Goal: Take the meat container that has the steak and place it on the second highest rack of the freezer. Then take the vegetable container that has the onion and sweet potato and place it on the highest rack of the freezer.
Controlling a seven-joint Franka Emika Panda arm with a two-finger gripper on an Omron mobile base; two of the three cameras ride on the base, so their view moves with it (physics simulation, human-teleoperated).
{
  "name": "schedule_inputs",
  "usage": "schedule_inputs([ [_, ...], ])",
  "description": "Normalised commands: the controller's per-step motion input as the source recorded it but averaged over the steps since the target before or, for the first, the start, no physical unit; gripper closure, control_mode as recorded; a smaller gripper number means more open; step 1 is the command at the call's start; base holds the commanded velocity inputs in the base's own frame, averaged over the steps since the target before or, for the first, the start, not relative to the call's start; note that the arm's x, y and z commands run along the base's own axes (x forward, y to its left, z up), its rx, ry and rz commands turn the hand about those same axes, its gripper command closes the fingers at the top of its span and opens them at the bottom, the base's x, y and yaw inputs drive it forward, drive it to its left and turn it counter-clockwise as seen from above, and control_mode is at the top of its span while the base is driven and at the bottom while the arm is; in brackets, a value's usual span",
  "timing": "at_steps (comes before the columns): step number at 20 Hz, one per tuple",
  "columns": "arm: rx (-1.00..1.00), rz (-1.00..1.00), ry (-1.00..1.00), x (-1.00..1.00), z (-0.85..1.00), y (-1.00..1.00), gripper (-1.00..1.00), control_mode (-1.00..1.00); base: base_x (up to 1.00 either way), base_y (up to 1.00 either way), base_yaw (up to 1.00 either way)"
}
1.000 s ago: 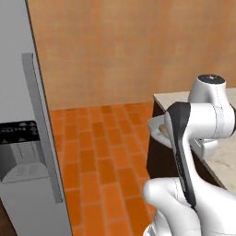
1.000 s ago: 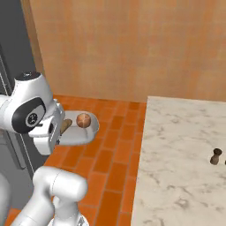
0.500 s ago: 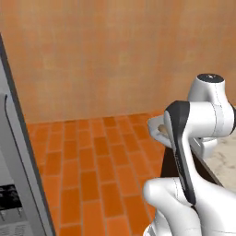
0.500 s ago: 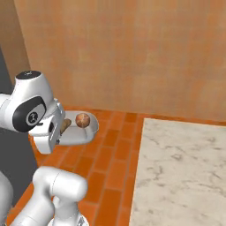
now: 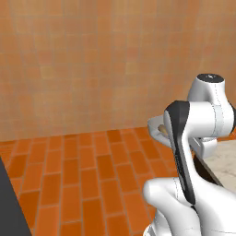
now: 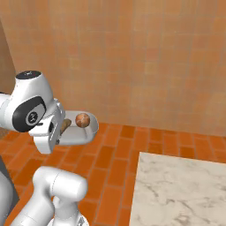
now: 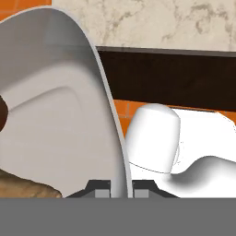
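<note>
A white bowl [image 6: 83, 134], the vegetable container, hangs in the air over the brick floor. In it lie the round orange-red onion [image 6: 82, 120] and the tan sweet potato [image 6: 65, 125]. My gripper [image 7: 120, 190] is shut on the bowl's rim, which runs up between the two finger tips. In the left base view the bowl's rim [image 5: 154, 124] and a bit of the sweet potato [image 5: 162, 129] peek out from behind the arm. The meat container, the steak and the freezer are out of view.
A marble counter [image 6: 176, 190] stands to the right, its corner near the arm [image 5: 225, 161]. A dark grey slanted edge [image 5: 6, 198] shows at the lower left. An orange tiled wall [image 5: 92, 64] rises beyond the brick floor [image 5: 92, 170].
The whole picture has shifted: the base has driven forward, so the grey refrigerator slid out at the left. The bowl stays held in the same place relative to the arm.
</note>
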Motion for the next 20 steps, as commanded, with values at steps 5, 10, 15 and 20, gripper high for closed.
schedule_inputs([
  [5,0.00,0.00,0.00,0.00,0.00,0.00,1.00,1.00,0.77,0.00,0.29],
  [10,0.00,0.00,0.00,0.00,0.00,0.00,1.00,1.00,0.17,0.00,0.87],
  [15,0.00,0.00,0.00,0.00,0.00,0.00,1.00,1.00,0.13,0.00,0.95],
  [20,0.00,0.00,0.00,0.00,0.00,0.00,1.00,1.00,0.13,-0.06,0.90],
])
